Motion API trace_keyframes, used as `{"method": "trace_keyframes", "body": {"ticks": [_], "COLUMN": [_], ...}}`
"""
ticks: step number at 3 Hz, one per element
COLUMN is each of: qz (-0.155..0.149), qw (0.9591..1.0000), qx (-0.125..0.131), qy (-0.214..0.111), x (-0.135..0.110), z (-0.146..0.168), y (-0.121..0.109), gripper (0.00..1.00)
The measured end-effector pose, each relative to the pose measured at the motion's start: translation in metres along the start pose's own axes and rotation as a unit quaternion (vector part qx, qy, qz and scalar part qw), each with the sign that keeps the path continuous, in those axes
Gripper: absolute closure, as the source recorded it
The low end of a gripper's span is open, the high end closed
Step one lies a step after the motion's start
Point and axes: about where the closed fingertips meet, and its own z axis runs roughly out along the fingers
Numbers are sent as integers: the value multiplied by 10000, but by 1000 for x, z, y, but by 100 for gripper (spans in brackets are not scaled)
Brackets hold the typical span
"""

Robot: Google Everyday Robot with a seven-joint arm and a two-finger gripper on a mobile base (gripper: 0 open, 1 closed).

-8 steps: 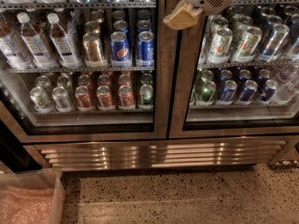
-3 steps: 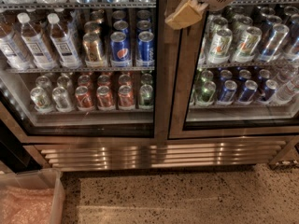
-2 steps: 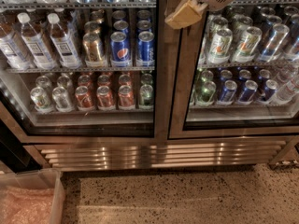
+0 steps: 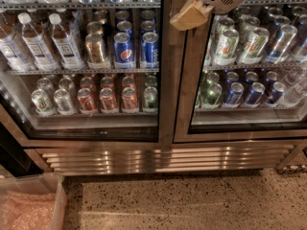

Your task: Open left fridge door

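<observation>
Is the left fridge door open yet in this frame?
No, the left fridge door lies shut, flush with the right door, while the gripper hangs at the top by the seam between them.

Shop or canteen: stocked drinks fridge (image 4: 163,158)

The scene is taken in by a single camera, set high and tilted down at the fridge (image 4: 169,146) from close in front. Only the lower shelves, the ribbed grille (image 4: 163,159) and a strip of speckled floor (image 4: 192,200) are framed. The left fridge door (image 4: 91,139) is cut off at top and left. The gripper (image 4: 189,14) is caught at the top edge, before the steel strip between the doors.
</observation>
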Motion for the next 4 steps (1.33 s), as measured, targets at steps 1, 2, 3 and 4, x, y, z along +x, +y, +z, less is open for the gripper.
{"method": "trace_keyframes", "body": {"ticks": [1,2,3,4], "qz": [226,316,511,923], "qw": [9992,9985,9958,9828], "qx": [324,447,755,1515], "qy": [-37,-50,72,506], "x": [3,3,9,34], "z": [-15,-19,-37,-88], "y": [17,23,29,38], "gripper": [100,89,49,26]}}
